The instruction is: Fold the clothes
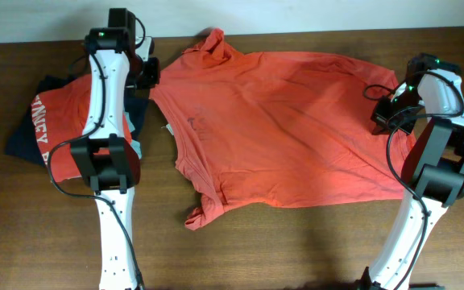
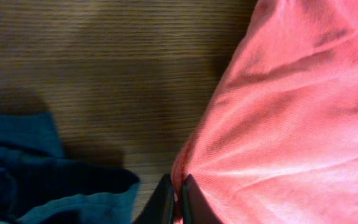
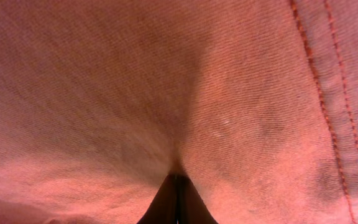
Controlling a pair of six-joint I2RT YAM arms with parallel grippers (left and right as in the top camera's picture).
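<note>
An orange-red T-shirt lies spread across the middle of the wooden table, its plain side up. My left gripper is at the shirt's left edge near the collar, shut on the fabric edge; cloth is pinched between the dark fingers. My right gripper sits on the shirt's right side, shut on a pinch of orange-red cloth, which puckers at the fingertips. A hem seam runs down the right of the right wrist view.
A pile of folded clothes lies at the left: an orange-red lettered shirt over navy and pale blue garments. Bare wood shows between pile and shirt. Both arm bases stand at the front edge.
</note>
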